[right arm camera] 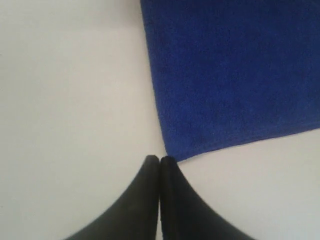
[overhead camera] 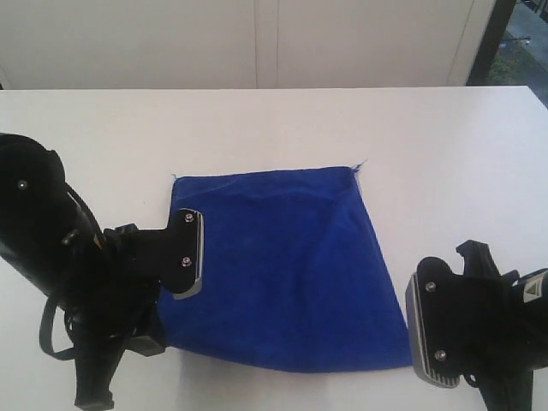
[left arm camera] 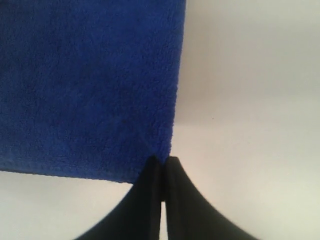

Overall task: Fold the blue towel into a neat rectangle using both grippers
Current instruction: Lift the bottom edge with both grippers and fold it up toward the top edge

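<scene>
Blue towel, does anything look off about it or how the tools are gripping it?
Yes. The right tool is shut over bare table beside the towel corner, apparently holding nothing, while the left tool is shut at its corner, seemingly pinching it. A loose thread sticks out at a far corner.

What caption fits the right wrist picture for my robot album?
Shut jaws just beside a corner of the blue towel on the white table.

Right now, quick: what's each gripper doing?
Left gripper: closed, apparently pinching the towel at its corner.
Right gripper: closed on nothing; the towel's corner lies just beside its fingers.
</scene>
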You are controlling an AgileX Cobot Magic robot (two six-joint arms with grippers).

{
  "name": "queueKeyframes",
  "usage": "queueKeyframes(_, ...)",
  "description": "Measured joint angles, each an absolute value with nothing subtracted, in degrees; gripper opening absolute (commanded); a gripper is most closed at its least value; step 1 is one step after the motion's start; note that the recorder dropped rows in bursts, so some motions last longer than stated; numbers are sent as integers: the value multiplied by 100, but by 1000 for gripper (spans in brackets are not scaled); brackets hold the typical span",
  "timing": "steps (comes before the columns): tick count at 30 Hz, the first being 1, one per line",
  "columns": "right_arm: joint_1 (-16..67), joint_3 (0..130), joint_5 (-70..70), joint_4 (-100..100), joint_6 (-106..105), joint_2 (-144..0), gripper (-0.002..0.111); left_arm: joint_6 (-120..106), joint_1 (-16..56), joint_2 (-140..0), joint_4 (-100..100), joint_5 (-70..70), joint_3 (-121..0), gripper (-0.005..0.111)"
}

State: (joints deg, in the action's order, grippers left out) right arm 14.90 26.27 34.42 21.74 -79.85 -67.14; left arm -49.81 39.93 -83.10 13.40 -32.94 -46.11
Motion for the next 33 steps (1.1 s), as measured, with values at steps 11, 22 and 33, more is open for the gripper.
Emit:
queueKeyframes(11, 1490, 2178, 2262, 2224, -8497, -6858, 37, -4981, 3993, -8310, 1391, -3225, -4611, 0)
queueKeyframes(22, 1833, 2173, 1645, 2512, -8949, -7742, 36, -5003, 3993, -8310, 1391, -3212, -4611, 0)
queueKeyframes(33, 1885, 2184, 1156, 2562, -8952, -8322, 5, -5016, 3993, -8310, 1391, -3212, -4611, 0)
